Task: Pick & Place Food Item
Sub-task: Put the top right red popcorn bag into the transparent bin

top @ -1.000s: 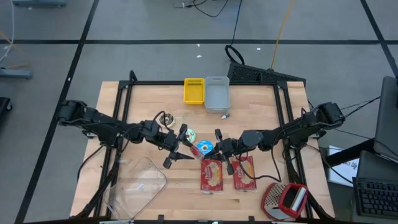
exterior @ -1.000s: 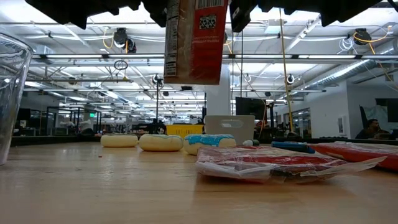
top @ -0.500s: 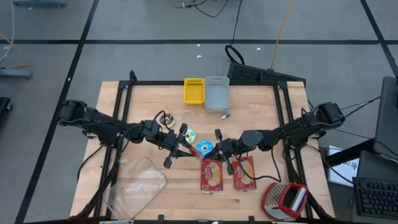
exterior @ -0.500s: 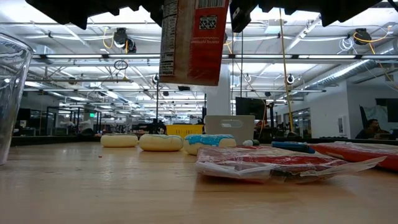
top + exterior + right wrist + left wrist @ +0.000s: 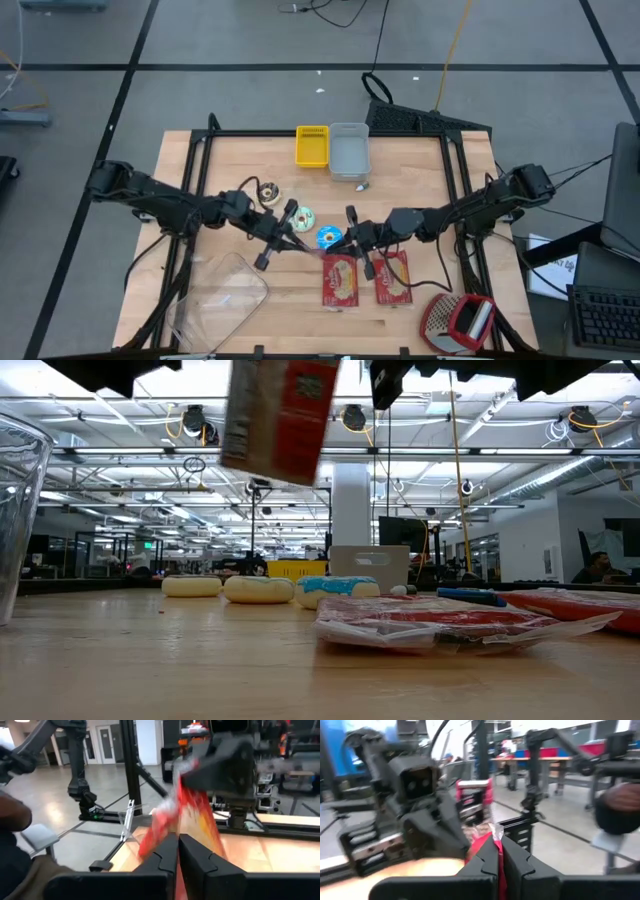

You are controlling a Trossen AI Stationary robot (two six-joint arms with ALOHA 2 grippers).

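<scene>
Handover in mid-frame of the high view: left gripper (image 5: 283, 232) is clamped on the red snack packet (image 5: 272, 415), which hangs tilted at the top of the low view. Right gripper (image 5: 352, 235), just right of centre, has its fingers together. Best to lift away smoothly toward the clear container (image 5: 222, 300) at lower left, keeping the grip firm.

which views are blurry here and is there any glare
Low view: the hanging red packet is motion-smeared, ceiling lights glare white. Left wrist view: soft in the background, the packet between the fingers fairly sharp. Right wrist view: the packet streaks. High view: sharp, evenly lit.
</scene>
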